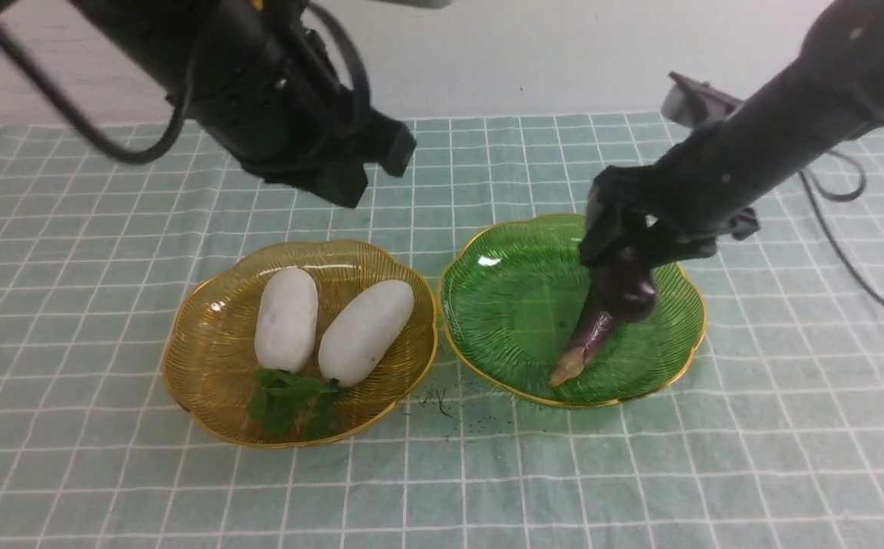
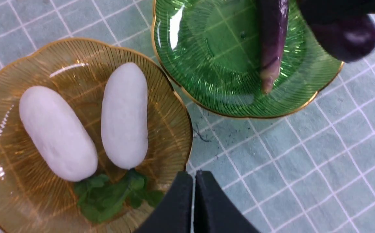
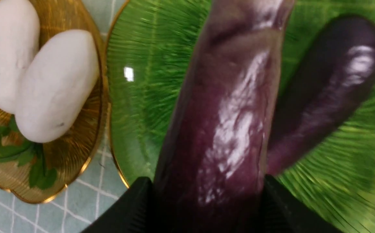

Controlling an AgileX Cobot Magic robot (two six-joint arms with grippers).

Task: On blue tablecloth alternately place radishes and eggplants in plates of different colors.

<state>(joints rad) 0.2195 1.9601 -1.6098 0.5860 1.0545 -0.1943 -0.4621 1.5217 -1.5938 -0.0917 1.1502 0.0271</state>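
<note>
Both arms were matte black. The left arm [image 1: 258, 99] was thick and blocky, with a black cable [image 1: 117, 152] looped under it and another arched over its top. The left gripper [image 2: 193, 181] ended in two flat, wedge-shaped black fingers [image 2: 174, 207]. The right arm [image 1: 777, 130] was a rounder black tube with a grey boxy part [image 1: 697, 99] and thin black cables [image 1: 842, 194] trailing off it. The right gripper [image 1: 625, 248] was black too.

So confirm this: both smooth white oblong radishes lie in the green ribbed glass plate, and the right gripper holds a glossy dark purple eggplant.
Wrong plate. Both smooth white oblong radishes lie in the amber-yellow ribbed glass plate, as the front view shows; the green ribbed glass plate holds none. The right gripper does hold a glossy dark purple eggplant.
</note>
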